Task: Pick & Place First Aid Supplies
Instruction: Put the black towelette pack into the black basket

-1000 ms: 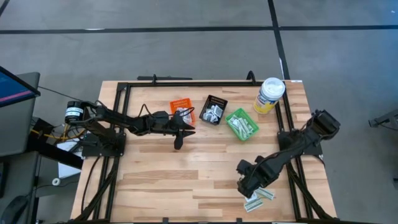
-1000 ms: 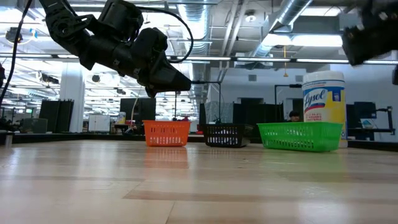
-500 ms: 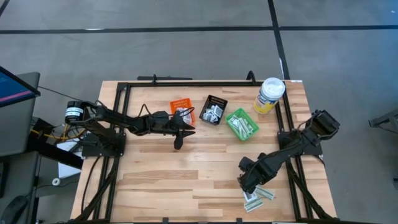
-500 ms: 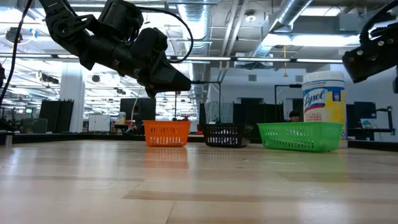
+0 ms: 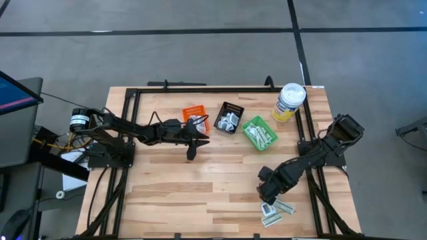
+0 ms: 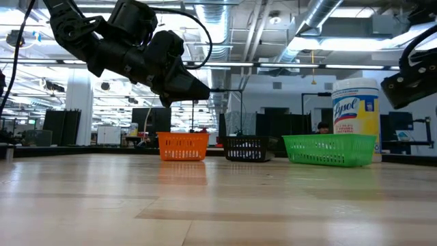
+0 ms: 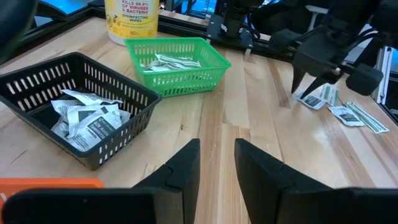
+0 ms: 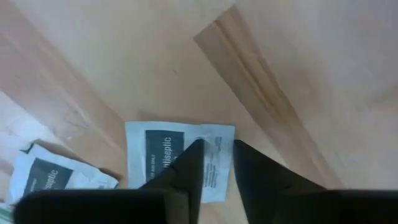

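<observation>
Right end effector [image 5: 268, 198] has drifted a little to the right and away from the bench's near edge over the last second and now hangs over the loose pile of first aid packets [image 5: 275, 212] lying there — its wrist view shows the two fingers straddling a white antiseptic packet [image 8: 179, 160], with only a narrow gap between them. I cannot tell whether they touch the paper yet; nothing looks lifted, and the packet lies flat on the wood beside another one [image 8: 56, 175]. My read is that the arm has finished lining up and the pinch is about to be made, so the pick step is under way rather than done. Left end effector [image 5: 192, 149] hangs above the bench just in front of the orange bin [image 5: 195, 116], fingers slightly apart with nothing between them, waiting. Black bin [image 5: 229, 117] and green bin [image 5: 259, 133] already hold packets — white ones in the black, pale strips in the green — so sorting looks well advanced.
</observation>
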`<state>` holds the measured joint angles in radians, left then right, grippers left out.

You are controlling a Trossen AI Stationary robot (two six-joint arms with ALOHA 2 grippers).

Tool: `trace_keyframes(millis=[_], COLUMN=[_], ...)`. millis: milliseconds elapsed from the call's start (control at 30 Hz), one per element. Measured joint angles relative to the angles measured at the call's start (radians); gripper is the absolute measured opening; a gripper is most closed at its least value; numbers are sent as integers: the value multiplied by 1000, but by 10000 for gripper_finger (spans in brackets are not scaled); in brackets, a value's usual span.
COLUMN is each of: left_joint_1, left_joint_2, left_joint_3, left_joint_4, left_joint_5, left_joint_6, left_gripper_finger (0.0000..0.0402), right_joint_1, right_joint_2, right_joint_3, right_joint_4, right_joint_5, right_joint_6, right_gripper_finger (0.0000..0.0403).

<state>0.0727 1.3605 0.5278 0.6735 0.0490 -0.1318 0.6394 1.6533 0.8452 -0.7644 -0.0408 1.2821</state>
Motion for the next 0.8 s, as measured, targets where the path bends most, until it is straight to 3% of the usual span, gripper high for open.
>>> trace_keyframes(millis=[200,433,600,800], left_joint_1=[0,0,-6,-15], left_joint_2=[0,0,0,0], left_joint_3=[0,0,0,0], left_joint_4=[0,0,1,1], left_joint_5=[0,0,0,0], left_joint_6=[0,-2,-14,-15], left_gripper_finger=[100,100,100,100], right_joint_1=[1,-6,-7,-22], right_joint_2=[1,5,5,6], right_joint_3=[0,22,96,125], right_joint_4=[16,-12,-89,-119], right_joint_5=[10,13,127,170], right_joint_6=[-10,-31,-85,-128], right_gripper_finger=[11,14,4,2])
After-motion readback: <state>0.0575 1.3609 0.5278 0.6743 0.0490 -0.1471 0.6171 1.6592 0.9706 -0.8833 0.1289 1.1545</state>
